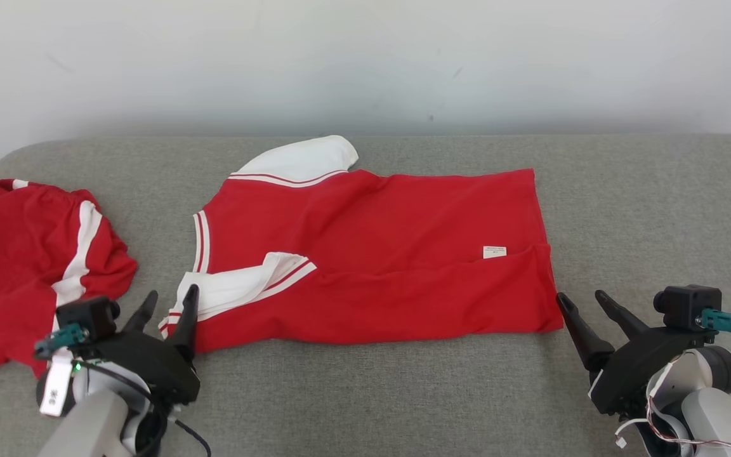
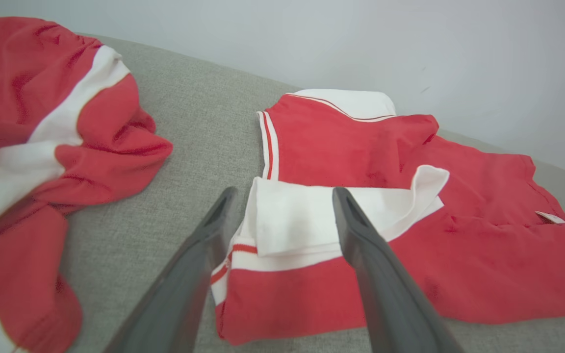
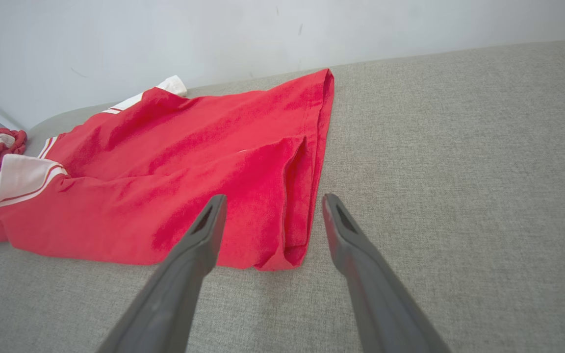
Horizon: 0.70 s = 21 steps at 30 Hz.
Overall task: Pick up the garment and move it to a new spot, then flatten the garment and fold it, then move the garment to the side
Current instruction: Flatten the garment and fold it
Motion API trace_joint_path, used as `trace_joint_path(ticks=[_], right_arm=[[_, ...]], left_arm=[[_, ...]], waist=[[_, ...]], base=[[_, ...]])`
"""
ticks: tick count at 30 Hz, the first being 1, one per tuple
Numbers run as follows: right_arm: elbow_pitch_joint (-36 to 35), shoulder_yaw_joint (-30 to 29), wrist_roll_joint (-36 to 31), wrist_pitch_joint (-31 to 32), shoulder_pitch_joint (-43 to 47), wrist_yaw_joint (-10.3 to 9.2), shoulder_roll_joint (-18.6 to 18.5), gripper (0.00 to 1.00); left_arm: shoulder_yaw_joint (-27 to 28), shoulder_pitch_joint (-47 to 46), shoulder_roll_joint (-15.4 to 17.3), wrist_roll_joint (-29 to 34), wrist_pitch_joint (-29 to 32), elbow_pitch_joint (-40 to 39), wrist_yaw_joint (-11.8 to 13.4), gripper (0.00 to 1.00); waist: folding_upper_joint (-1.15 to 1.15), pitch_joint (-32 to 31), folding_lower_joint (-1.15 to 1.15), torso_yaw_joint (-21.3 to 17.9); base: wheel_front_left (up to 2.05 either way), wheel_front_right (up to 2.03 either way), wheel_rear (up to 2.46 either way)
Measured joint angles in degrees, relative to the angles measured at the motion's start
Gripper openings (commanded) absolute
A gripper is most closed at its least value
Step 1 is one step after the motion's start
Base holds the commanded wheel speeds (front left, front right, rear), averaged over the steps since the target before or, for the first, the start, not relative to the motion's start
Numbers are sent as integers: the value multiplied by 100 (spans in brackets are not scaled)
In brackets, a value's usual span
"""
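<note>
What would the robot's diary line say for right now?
red T-shirt: flat, near edge folded over | left end effector: open, at sleeve | right end effector: open, by hem corner | holding: nothing

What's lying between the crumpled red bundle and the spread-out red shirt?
Only bare grey surface, seen in the left wrist view; the open left gripper hovers nearby.

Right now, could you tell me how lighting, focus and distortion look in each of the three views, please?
Head view: soft, even light, no glare, the garment sharp. Left wrist view: wide-angle bending curves the grey surface; the left gripper slightly soft. Right wrist view: same bending, right gripper soft, surface weave crisp.
</note>
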Motion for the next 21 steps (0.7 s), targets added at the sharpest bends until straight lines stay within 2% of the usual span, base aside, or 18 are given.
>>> trace_joint_path(ticks=[11, 21], right_arm=[[-168, -241, -455, 70, 289, 0, 4, 100], [237, -238, -850, 79, 200, 0, 124, 100]], left_arm=[[-76, 485, -69, -11, -146, -222, 49, 100], [-103, 555, -109, -87, -81, -29, 74, 100]], waist=[[0, -42, 0, 246], [0, 66, 0, 207]], base=[[0, 0, 0], [0, 0, 0]])
